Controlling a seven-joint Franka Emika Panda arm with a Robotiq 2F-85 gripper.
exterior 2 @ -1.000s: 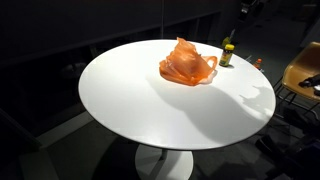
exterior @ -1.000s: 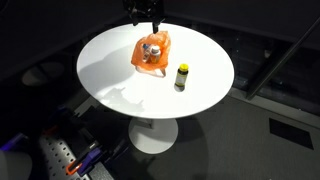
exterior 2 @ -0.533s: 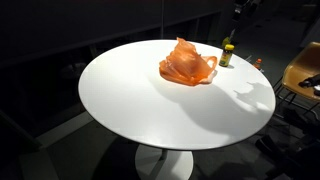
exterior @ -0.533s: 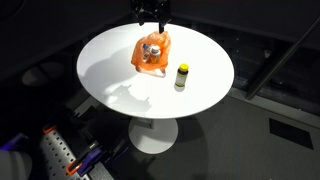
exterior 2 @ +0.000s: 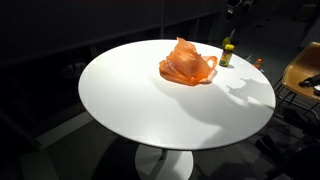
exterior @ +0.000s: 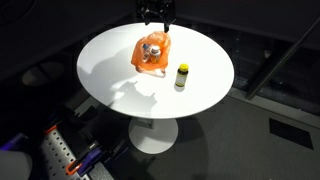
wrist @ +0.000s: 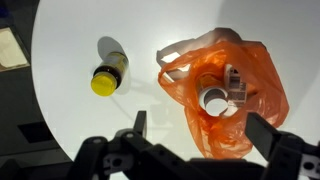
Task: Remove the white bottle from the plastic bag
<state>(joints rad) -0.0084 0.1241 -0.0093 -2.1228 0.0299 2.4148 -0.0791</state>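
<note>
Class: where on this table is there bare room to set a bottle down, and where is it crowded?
The wide bare half of the table on the side of the orange bag away from the yellow-capped bottle is free. Crowded: the gap between bag and bottle.

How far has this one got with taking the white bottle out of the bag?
Nothing is done yet: the white bottle sits inside the orange plastic bag. In hand: the gripper hovers open above the bag, empty. Left: reach in, grasp the bottle and lift it out.
</note>
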